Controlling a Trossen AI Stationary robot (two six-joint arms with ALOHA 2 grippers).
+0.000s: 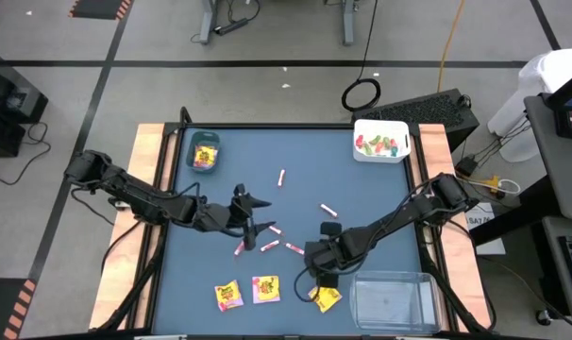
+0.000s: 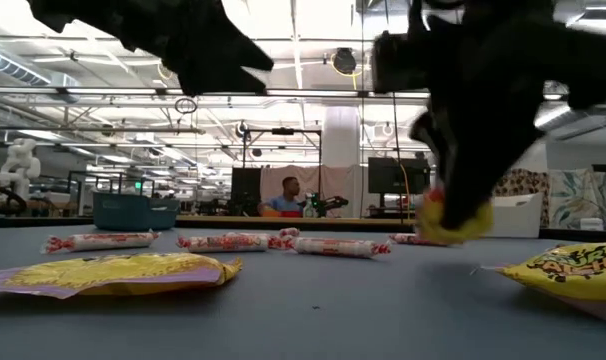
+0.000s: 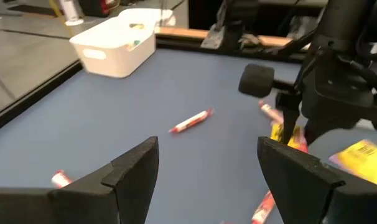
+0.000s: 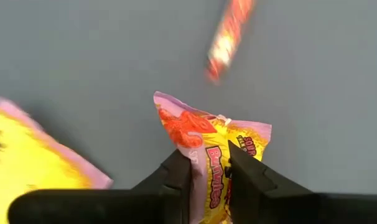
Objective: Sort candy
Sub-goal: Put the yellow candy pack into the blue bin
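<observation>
The right gripper pinches a yellow candy packet to bin it, while the left gripper waits with fingers wide.

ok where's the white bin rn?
In the high view the white bin sits at the table's far right corner, holding small green and red candies, across from the teal bin at the far left corner.
</observation>
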